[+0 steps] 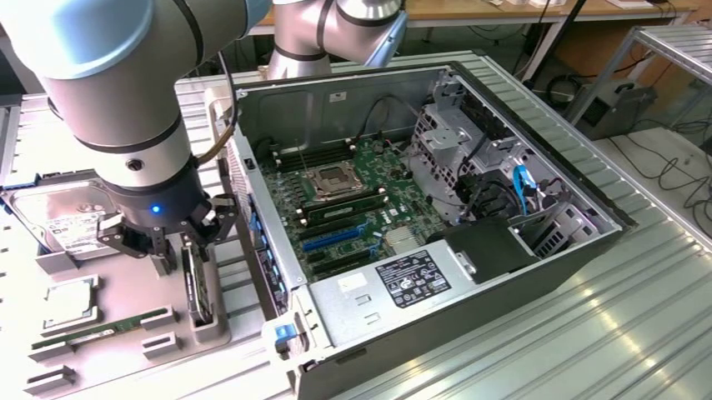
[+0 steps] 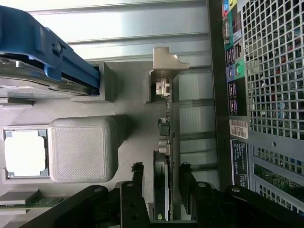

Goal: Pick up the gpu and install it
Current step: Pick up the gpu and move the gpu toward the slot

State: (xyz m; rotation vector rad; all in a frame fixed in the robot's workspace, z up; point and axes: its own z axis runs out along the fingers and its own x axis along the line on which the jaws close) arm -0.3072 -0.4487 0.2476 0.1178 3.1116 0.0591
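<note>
while hanging low over the grey plastic parts tray (image 1: 122, 287), straddles the thin black gpu card with silver-beige bracket end (image 1: 199, 287) (image 2: 161, 137) by way of the black robot gripper (image 1: 178, 250) (image 2: 161, 173). fingers (image 2: 137, 173) spread wide, one on either side of the card, not clamped. stands on edge in its tray slot, just beside the open black computer case (image 1: 468, 283), at the exterior view's left.

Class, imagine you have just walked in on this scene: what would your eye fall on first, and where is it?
The open computer case on the exterior view's right, its green motherboard laid bare, draws the eye first. Next comes the big robot arm on that view's left, its open hand astride the gpu, which stands on edge in a grey tray beside the case.
</note>
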